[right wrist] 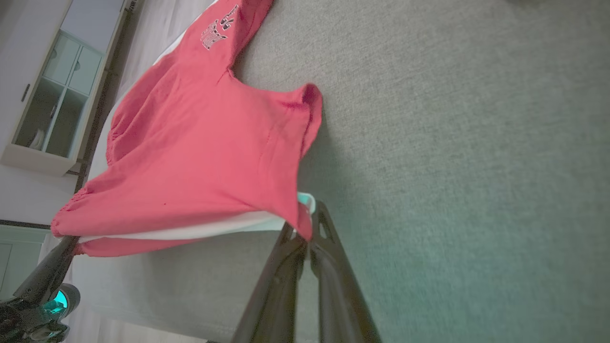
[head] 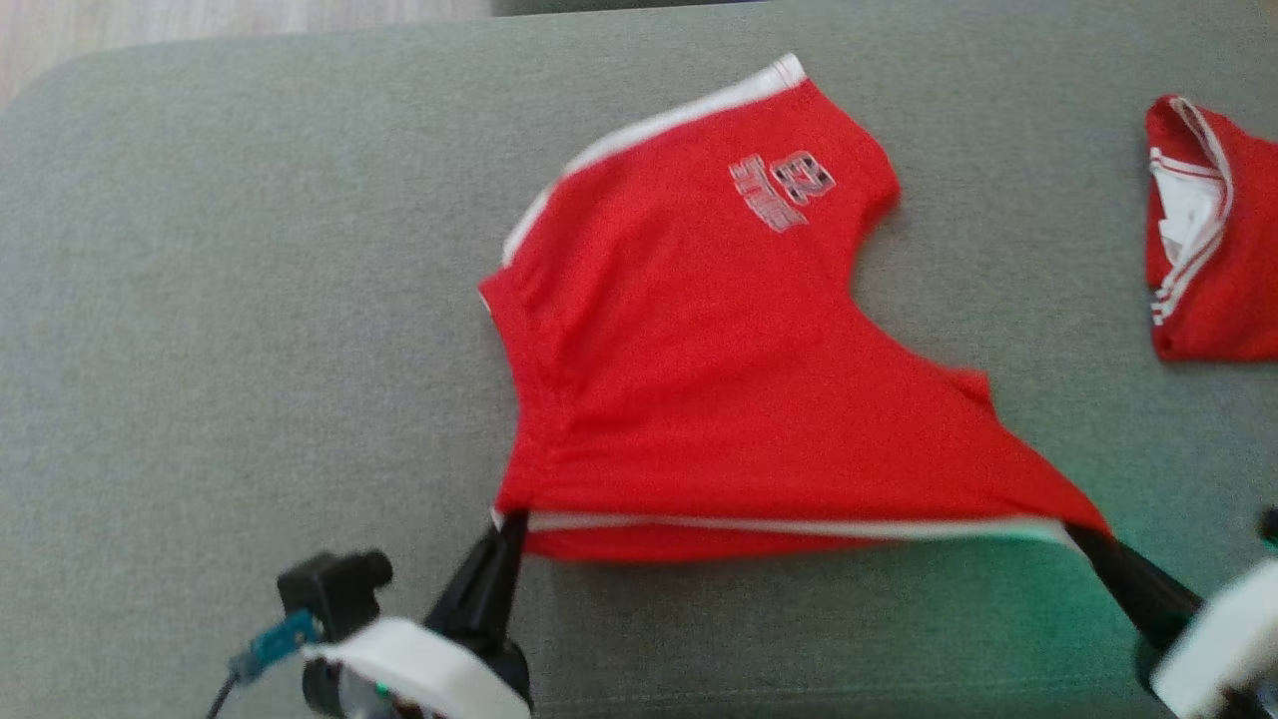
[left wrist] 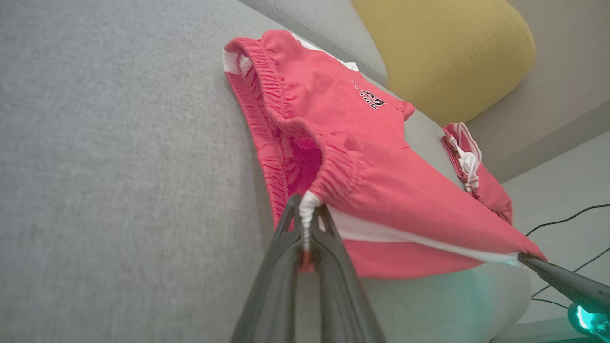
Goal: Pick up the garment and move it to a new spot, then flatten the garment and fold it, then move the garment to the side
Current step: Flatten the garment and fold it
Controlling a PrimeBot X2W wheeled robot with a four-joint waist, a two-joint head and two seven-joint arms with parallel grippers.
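shorts point(head: 719, 379) stretched left–right, lying ahead of both | left gripper point(head: 512, 521) pinched on edge | right gripper point(head: 1080, 531) pinched on edge

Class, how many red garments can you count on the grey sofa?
2. The red shorts lie spread on the sofa, their near edge pinched by the left pincer and right pincer. The second red garment lies folded to the right, partly cut off by the picture's edge.
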